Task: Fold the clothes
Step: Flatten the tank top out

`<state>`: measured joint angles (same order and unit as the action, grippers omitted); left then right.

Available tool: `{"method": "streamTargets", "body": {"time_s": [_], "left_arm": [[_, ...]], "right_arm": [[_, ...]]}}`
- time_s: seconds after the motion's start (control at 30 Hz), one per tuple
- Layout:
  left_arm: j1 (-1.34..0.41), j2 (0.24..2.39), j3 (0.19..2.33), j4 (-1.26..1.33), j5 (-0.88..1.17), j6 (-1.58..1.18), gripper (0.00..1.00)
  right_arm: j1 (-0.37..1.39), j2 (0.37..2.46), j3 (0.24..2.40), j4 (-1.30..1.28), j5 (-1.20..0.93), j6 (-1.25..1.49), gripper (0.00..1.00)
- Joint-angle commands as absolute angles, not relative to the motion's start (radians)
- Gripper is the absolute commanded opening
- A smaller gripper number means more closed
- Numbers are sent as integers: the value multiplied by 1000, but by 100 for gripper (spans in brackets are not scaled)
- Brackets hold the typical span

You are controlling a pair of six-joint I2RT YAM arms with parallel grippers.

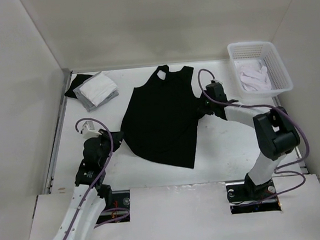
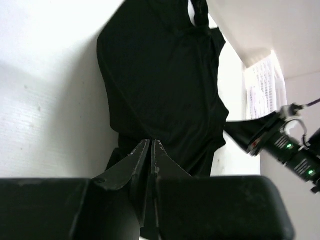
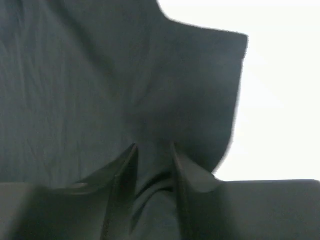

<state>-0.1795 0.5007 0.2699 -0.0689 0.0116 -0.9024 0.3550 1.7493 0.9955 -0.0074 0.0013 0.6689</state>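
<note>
The clothes (image 1: 163, 120), a black sleeveless top, lie spread flat mid-table with the neck at the back. My left gripper (image 1: 117, 136) is at the top's lower left corner. In the left wrist view its jaws (image 2: 151, 141) are pressed together, and the clothes (image 2: 165, 75) gather up to the tips. My right gripper (image 1: 198, 107) rests on the top's right edge below the armhole. In the right wrist view it (image 3: 152, 146) stands with its fingers apart, and a raised fold of the clothes (image 3: 100, 75) lies between them.
A white basket (image 1: 280, 67) holding white garments (image 1: 253, 76) stands at the back right. A small pile of white, grey and black cloth (image 1: 96, 90) lies at the back left. White walls close in the table on the left, back and right.
</note>
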Motion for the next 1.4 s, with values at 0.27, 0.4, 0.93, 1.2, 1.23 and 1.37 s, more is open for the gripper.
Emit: {"method": "streamTargets", "body": {"time_s": [0.27,0.4,0.93,1.2,1.23,1.37], "left_arm": [[-234,479,232,-22,23,-936,4],[-263,488,235,-9,25,-930,5],[-292,476,238,2,26,-927,5],[-289,474,241,-2,25,-933,5],[-289,472,241,-2,23,-934,5],[-292,469,244,-8,15,-934,5]], "right_arm": [[706,1148,491,-147,149,874,39],[931,1080,486,-325,215,1006,40],[1053,1138,388,-230,224,1183,38],[1027,1160,371,-212,230,1183,27],[1022,1160,371,-212,233,1183,27],[1012,1134,361,-210,261,1184,24]]}}
